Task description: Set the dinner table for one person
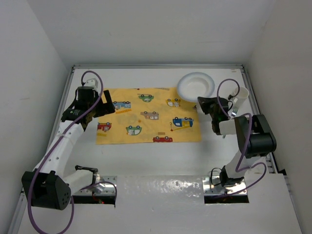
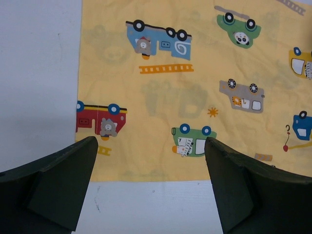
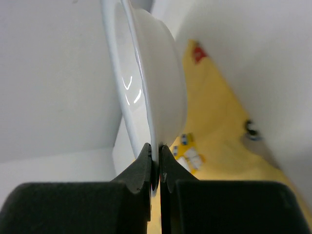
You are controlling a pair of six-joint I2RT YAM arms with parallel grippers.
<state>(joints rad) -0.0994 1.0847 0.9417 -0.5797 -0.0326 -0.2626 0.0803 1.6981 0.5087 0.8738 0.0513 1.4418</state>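
Observation:
The white dinner table (image 1: 156,161) carries a yellow placemat (image 1: 148,116) printed with cartoon cars, also in the left wrist view (image 2: 161,92). My right gripper (image 1: 204,103) is shut on the rim of a white bowl (image 1: 196,87), which is at the placemat's far right corner; the right wrist view shows the bowl (image 3: 161,92) edge-on between the closed fingers (image 3: 146,161). My left gripper (image 1: 102,105) is open and empty above the placemat's left edge; its view (image 2: 151,161) shows both fingers spread over the mat's edge and bare table (image 2: 39,73).
A white cup (image 1: 240,96) stands at the right of the table behind my right arm. Grey rails (image 1: 156,66) edge the table, with white walls close on all sides.

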